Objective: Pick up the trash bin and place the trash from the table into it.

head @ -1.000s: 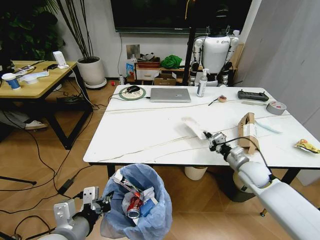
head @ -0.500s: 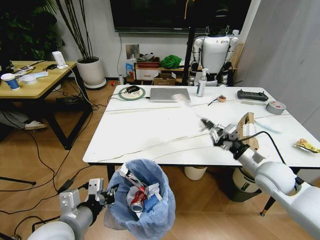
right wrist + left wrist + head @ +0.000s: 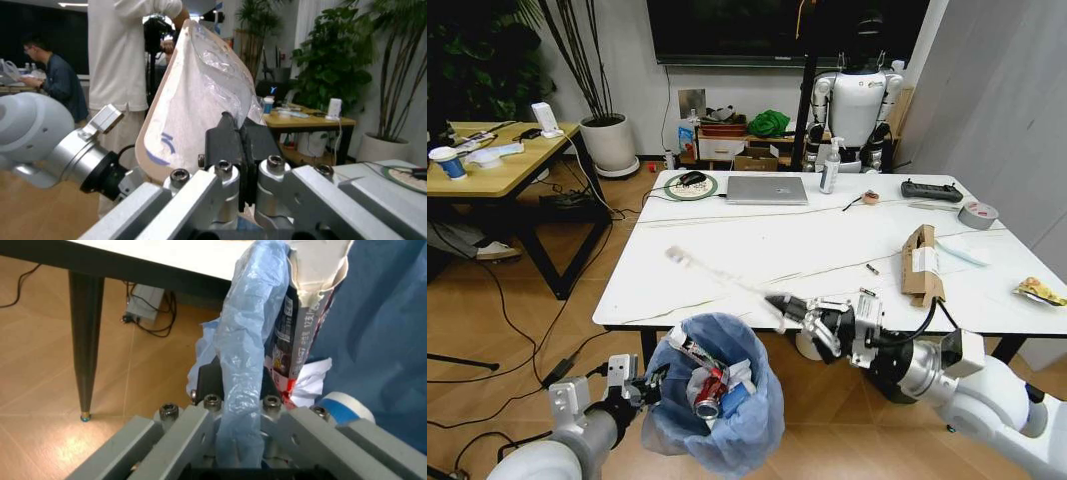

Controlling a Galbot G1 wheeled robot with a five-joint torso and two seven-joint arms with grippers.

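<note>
Left gripper (image 3: 649,383): low at the robot's left, below the table edge; its fingers are pinched on the rim of the bin's blue bag, which the left wrist view shows as a fold of plastic clamped between them (image 3: 237,405).
Trash bin (image 3: 719,405): small round bin lined with crinkled translucent blue plastic, held off the wooden floor in front of the table's near edge. Inside lie a crushed red-white can (image 3: 708,392), crumpled white paper and a printed carton.
Right gripper (image 3: 795,312): just off the near edge of the table, above and to the right of the bin's mouth, fingers pressed together on a flat white packet (image 3: 197,100); the packet reads as a blurred streak over the table in the head view.
Table (image 3: 727,250): large white tabletop with faint veins and dark edge.
Trash on the table: 1 torn brown cardboard box (image 3: 921,264) and 1 yellow wrapper (image 3: 1040,291), both toward the right side.
Other items: silver laptop (image 3: 768,189), grey tape roll (image 3: 979,213).
</note>
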